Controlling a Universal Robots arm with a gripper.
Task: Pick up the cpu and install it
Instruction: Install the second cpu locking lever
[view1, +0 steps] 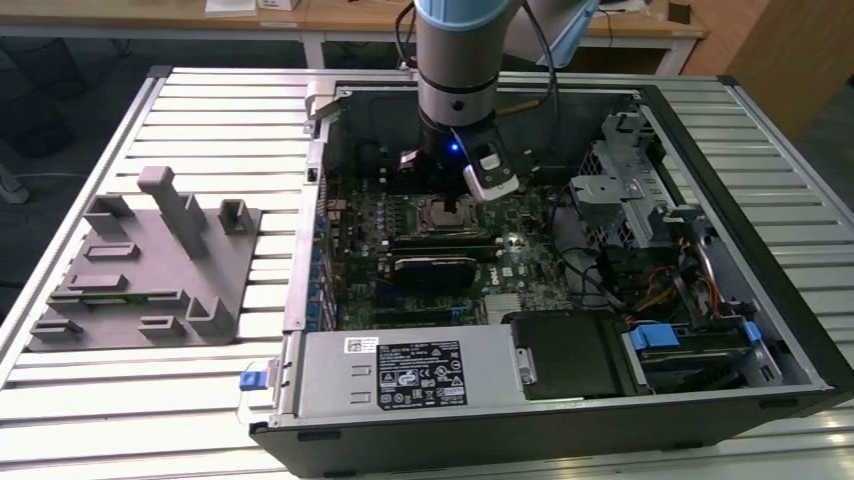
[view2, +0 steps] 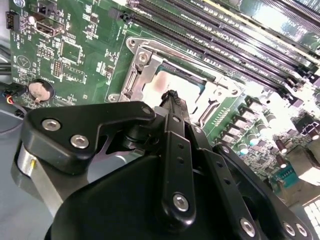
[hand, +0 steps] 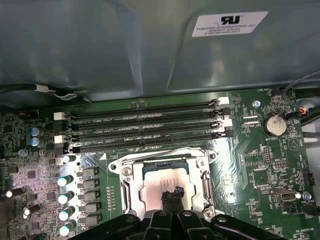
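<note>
The cpu (hand: 156, 189) is a pale silver square lying flat inside the metal socket frame (hand: 125, 185) on the green motherboard; in the second wrist view the cpu (view2: 161, 83) shows as a pale patch in the same frame. My gripper (hand: 172, 194) stands straight above it, its two black fingertips (view2: 173, 98) pressed together at the cpu's top face. Whether they touch it I cannot tell. In the exterior view the gripper (view1: 454, 207) reaches down into the open computer case (view1: 747, 300) over the socket.
Rows of memory slots (hand: 145, 125) run beside the socket. A black ribbed module (view1: 434, 268) sits just in front of it. A grey plastic block with upright posts (view1: 147, 260) stands on the slatted table at the exterior view's left. Cables and drive bays (view1: 641, 230) crowd the case's right side.
</note>
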